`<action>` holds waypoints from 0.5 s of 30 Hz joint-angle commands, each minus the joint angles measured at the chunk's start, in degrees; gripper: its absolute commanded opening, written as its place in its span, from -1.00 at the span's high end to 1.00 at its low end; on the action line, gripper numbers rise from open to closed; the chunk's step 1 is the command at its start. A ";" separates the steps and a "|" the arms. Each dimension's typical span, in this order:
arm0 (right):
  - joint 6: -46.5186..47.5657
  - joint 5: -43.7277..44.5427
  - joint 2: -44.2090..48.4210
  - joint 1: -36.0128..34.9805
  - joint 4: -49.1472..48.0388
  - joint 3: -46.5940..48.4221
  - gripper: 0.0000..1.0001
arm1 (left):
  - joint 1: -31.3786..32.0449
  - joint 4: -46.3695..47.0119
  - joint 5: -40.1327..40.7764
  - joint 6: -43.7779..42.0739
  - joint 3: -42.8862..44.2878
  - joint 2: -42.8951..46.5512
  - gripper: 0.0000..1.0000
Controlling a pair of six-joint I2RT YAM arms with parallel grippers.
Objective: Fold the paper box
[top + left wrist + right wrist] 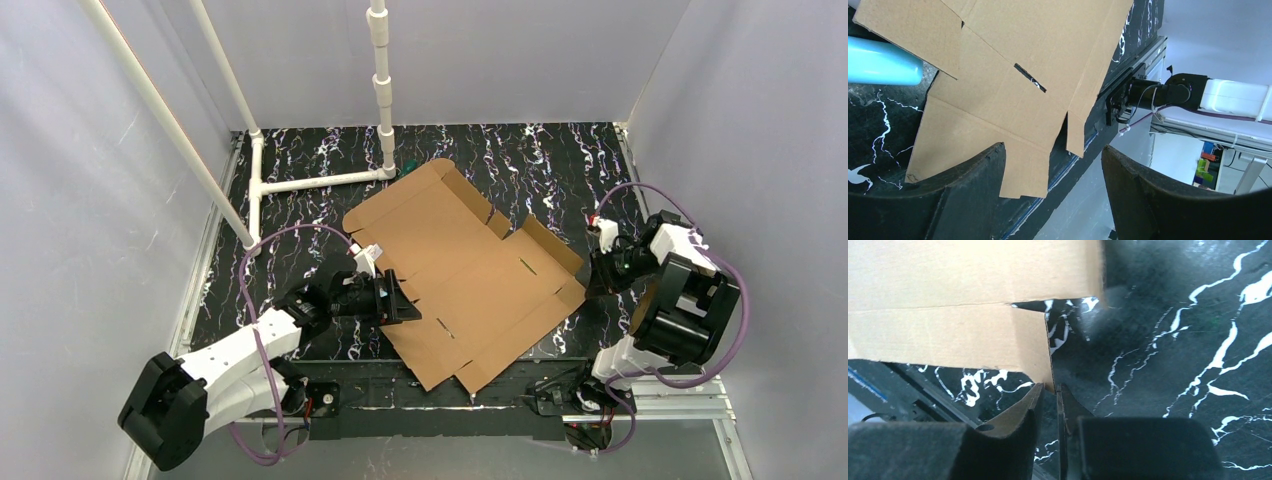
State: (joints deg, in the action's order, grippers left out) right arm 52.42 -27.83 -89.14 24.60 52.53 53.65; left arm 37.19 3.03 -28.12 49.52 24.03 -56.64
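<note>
- Mostly flat, the paper box (pixel 465 275) lay mid-table, reaching the near edge of the table (pixel 560 160).
- Brown corrugated sheet, matte, die-cut flaps and slits; probably light, stiff, bending at scores.
- Right gripper (pixel 1052 390) pinched a side-flap corner; left gripper (pixel 1053 149) gaped, holding nothing.
- Best hold looked like the flap edges.

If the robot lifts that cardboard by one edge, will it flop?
The cardboard probably stays fairly stiff, but would likely hinge at its creases and slits. Thin and wide, it looks light, so a push may slide it across the table.
</note>
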 commanded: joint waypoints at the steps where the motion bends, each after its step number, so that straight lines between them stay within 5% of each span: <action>1: 4.75 -5.31 4.17 -0.17 6.70 1.32 0.51 | -0.01 0.22 -1.07 -0.54 -0.48 -0.44 -0.36; 9: 6.79 -8.79 6.22 -3.42 10.75 2.54 0.50 | -0.01 0.05 0.40 -0.95 0.48 -2.26 -0.36; 15: 6.71 -4.99 8.78 -11.24 10.47 -0.64 0.30 | -0.01 0.29 0.80 -1.34 2.22 -4.89 -0.36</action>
State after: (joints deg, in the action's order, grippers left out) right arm 57.71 -33.78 -82.94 17.78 60.75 54.22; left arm 37.19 3.03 -27.66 49.32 24.12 -60.31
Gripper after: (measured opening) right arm 0.339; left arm 0.682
